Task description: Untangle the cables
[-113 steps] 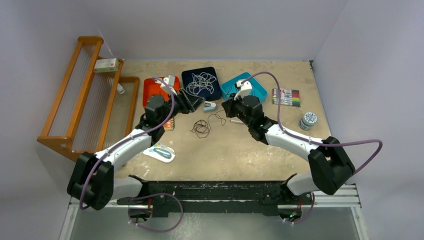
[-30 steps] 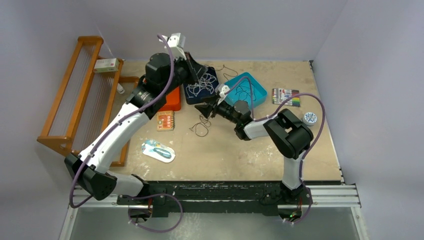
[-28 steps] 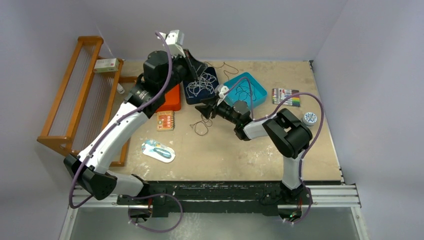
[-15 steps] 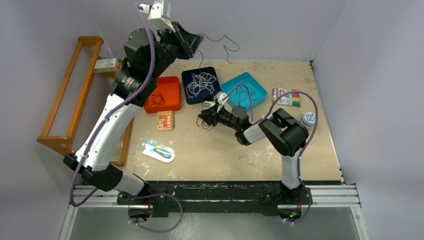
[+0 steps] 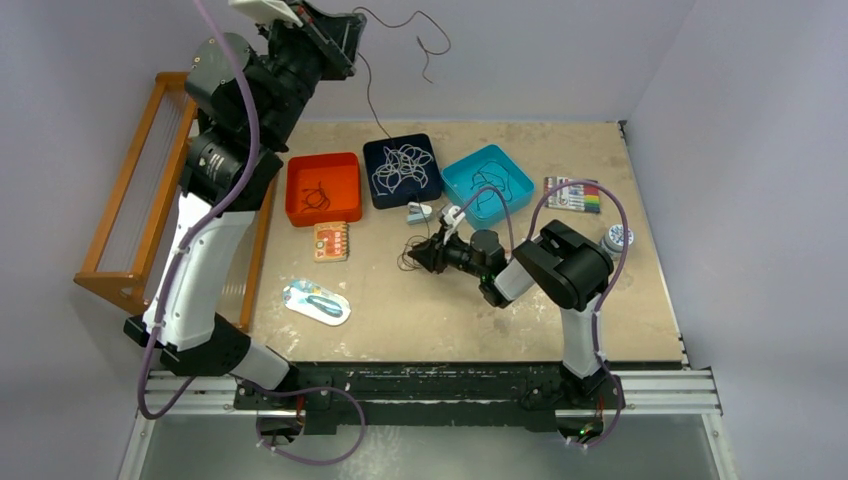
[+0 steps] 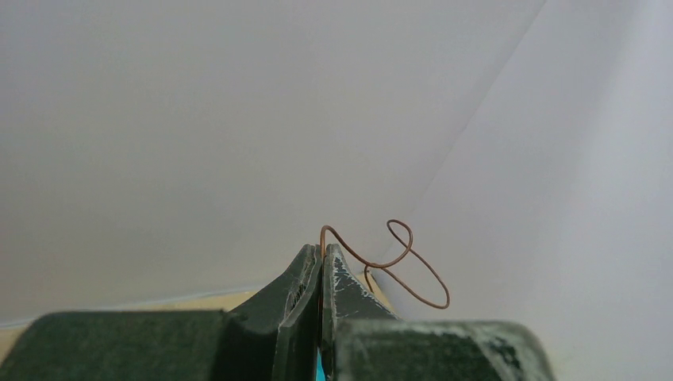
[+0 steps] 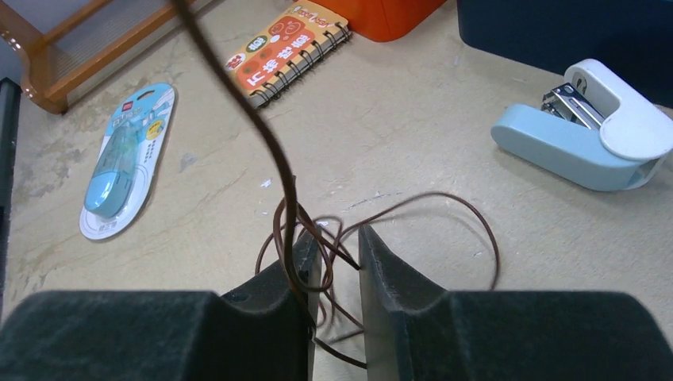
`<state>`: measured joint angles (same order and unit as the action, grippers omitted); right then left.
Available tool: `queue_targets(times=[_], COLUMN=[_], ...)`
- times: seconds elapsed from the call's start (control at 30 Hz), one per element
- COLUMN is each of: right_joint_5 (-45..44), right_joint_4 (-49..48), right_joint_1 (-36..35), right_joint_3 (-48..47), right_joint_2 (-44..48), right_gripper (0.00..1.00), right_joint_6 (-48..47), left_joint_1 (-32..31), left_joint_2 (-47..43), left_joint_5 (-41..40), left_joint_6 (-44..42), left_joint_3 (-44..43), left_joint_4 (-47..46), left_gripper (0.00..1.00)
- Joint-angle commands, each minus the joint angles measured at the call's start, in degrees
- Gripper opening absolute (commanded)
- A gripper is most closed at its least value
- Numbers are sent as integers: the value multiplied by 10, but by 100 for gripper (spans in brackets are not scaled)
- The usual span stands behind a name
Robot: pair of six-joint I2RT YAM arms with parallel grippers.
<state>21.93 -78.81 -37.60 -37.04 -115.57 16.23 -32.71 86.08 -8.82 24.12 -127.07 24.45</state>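
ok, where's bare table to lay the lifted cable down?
Biggest bare patch: near table, between the correction-tape pack and the right arm. Also the far-right corner behind the marker set. Crowded: orange tray, navy tray, teal tray, stapler, and the brown tangle at the right gripper.

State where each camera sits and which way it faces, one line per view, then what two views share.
Top external: fixed above and behind the bases, looking down on the table; both arms show, the left arm raised high, the right arm low.
Left wrist: on the raised left arm, facing bare walls; its shut fingers pinch a brown cable.
Right wrist: low over the table, facing the cable tangle, stapler and notebook; its fingers show, slightly apart.
Shared: top external and right wrist both show stapler, notebook and tangle.
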Motion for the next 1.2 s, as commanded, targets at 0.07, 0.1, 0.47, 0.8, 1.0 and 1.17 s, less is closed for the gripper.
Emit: queue_targets(times=[0.07, 0.1, 0.47, 0.8, 1.0, 1.17], right_joint_5=[-28, -33, -70, -113, -121, -108], right_joint_4=[-57, -52, -33, 13, 24, 63], right_joint_1=[-4, -4, -4, -4, -4, -4], right_joint_3=[18, 19, 49, 79, 112, 116], right_joint_2=[4, 5, 15, 67, 125, 201], right_gripper=[24, 24, 22, 18, 16, 26], right_joint_6=[24, 26, 44, 58, 53, 24], left_joint_1=[-1, -1, -1, -1, -1, -1], left_joint_2=[5, 5, 19, 34, 29, 19], left_joint_5=[-57, -62, -117, -141, -152, -183], left_joint_6=[-49, -56, -134, -197, -207, -216], left_joint_3=[-50, -52, -93, -133, -118, -77], left_joint_4=[-49, -54, -106, -148, -146, -134], left_gripper=[0, 0, 0, 0, 0, 0])
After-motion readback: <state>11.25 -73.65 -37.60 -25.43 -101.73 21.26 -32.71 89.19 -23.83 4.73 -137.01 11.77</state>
